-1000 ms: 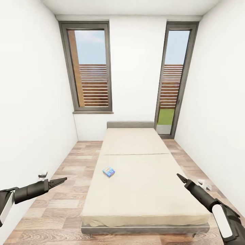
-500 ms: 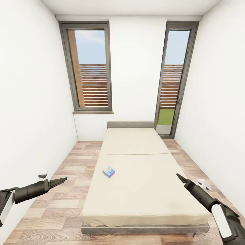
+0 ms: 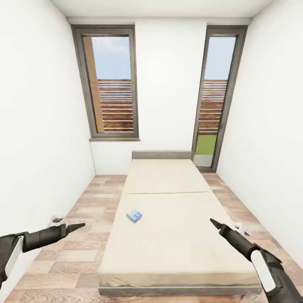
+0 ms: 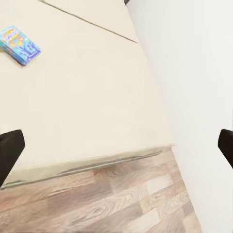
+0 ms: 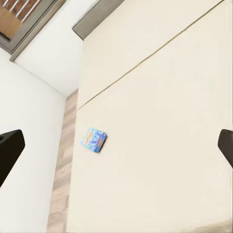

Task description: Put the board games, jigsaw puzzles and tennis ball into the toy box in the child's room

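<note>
Bright, even daylight fills the white-walled room, entering through the tall dark-framed window (image 3: pixel 110 82) and the narrow glazed door (image 3: pixel 215 97) on the far wall. Shadows are faint and soft, and no glare shows. The head view's wide lens splays the side walls outward. Both wrist views render slightly soft, blurring the pale beige mattress (image 4: pixel 82 92).

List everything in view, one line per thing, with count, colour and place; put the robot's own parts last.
board game: one, blue, flat on the bed's left half, near its edge
bed: one, beige mattress on a grey frame, centre of the room, head against the far wall
windows: two, grey frames, far wall, either side of the bed
floor: wood planks, brown
small white arm parts: two, one beside each claw
left claw: one, black, over the floor left of the bed
right claw: one, black, over the bed's right edge
</note>
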Available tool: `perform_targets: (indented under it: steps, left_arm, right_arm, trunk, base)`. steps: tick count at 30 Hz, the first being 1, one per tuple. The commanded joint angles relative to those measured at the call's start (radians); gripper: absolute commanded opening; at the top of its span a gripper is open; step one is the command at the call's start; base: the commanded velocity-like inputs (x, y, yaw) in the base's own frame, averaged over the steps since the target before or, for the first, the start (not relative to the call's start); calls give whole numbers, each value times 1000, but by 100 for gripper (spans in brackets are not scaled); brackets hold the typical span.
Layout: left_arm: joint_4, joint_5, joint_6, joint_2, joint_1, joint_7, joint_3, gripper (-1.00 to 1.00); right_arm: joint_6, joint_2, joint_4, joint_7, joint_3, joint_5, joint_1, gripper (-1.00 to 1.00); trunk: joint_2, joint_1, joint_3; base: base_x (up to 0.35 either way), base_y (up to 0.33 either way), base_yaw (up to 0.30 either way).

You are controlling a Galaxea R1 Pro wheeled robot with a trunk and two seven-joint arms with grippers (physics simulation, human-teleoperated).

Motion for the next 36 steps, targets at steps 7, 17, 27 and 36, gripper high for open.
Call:
perform_targets:
  steps: [7, 17, 27, 36]
  left_arm:
    - [4, -14, -17, -164, 0, 551, -89, 100]
    - [133, -12, -133, -298, -3, 1013, -294, 100]
    - [47, -1, -142, -301, -4, 1029, -254, 100]
    - [36, 2, -143, -301, -4, 1022, -217, 100]
  right_arm:
    - [5, 0, 25, -129, 67, -11, -22, 100]
    - [7, 0, 29, -158, 79, -9, -27, 100]
    - [8, 0, 30, -160, 81, -7, -28, 100]
    - [8, 1, 30, -160, 81, -6, -28, 100]
  trunk:
    - [-1, 1, 0]
    - [-1, 1, 0]
    - [-1, 1, 0]
    - [-1, 1, 0]
  base:
    - [317, 0, 0]
    - [333, 0, 0]
    - [334, 0, 0]
    - [239, 50, 0]
